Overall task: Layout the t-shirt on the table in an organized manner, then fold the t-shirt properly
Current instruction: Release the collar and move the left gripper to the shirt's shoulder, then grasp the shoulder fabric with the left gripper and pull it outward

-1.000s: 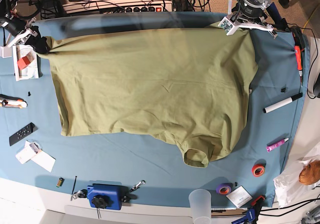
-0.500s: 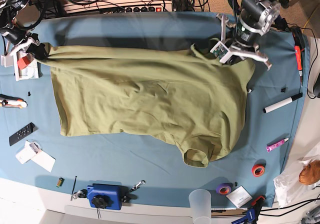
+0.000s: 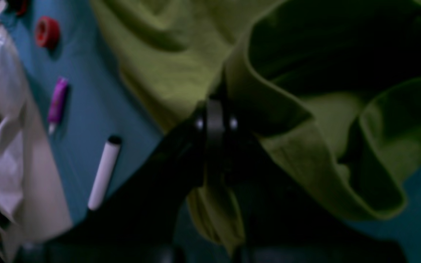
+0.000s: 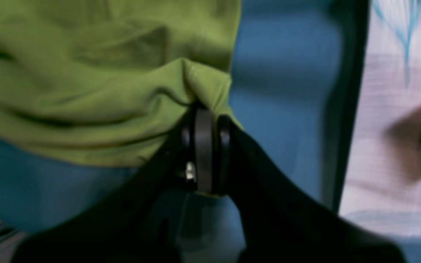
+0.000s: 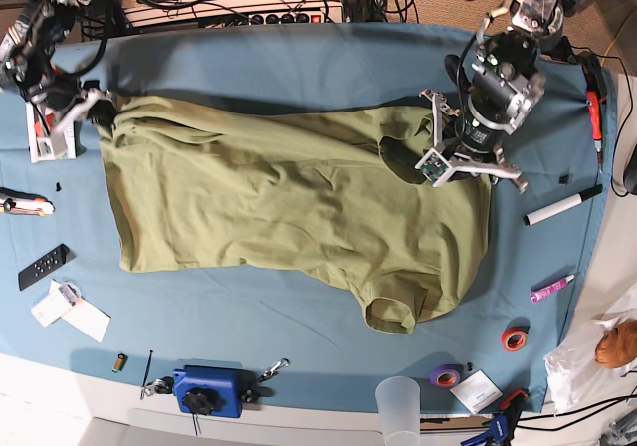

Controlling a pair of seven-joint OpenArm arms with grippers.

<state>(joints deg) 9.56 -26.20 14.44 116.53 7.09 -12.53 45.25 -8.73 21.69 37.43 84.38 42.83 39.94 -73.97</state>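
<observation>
Both arms' fingers clamped on t-shirt (image 5: 289, 207) hem; wrist views show it, base view does too.

Base looks straight down; wrist views sit close — all share the t-shirt (image 5: 299, 202).

The black right gripper (image 4: 203, 120) sits at lower centre of the frame, its jaws closed on a bunched corner of the wrinkled olive-green cotton t-shirt (image 4: 97, 84). The shirt fills the upper left. The blue-teal table cloth (image 4: 280, 91) shows beneath and to the right.
</observation>
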